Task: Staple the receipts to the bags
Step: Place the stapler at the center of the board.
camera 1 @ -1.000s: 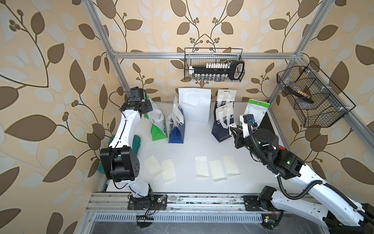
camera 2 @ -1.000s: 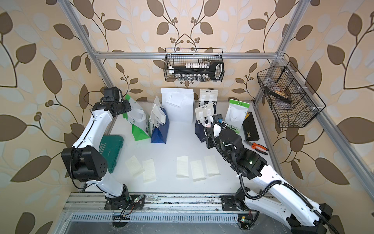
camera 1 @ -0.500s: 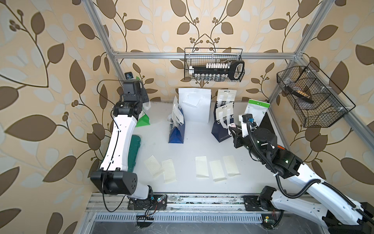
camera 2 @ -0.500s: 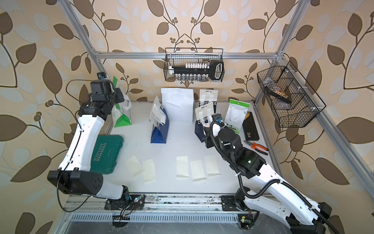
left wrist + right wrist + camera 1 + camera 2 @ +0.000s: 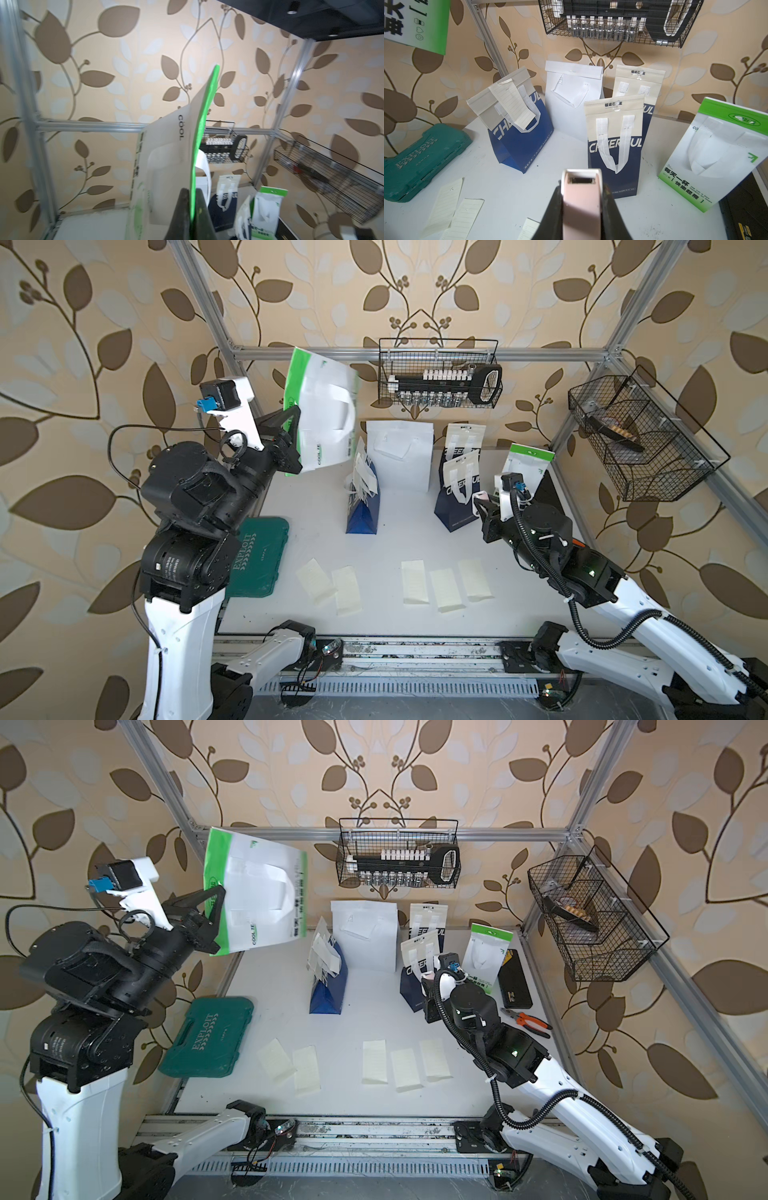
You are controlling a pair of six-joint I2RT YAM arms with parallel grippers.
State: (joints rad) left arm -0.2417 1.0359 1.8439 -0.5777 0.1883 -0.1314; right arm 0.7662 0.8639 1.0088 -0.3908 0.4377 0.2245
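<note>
Clamped on the white-and-green bag (image 5: 324, 418), the left fingers (image 5: 182, 216) have lifted it to the upper left for stapling; the right fingers (image 5: 553, 216) grip the stapler (image 5: 581, 207).

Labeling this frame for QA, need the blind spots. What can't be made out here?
Lifted white-and-green bag: motion-blurred in both top views; any receipt on it cannot be told.
Left pincer: left wrist view blurred, fingers cut by the frame edge.
Loose receipts: print too small in top views.
Side wire basket: mesh obscures the contents in top views.
Stapler: its rear cut off by the right wrist view's edge.
</note>
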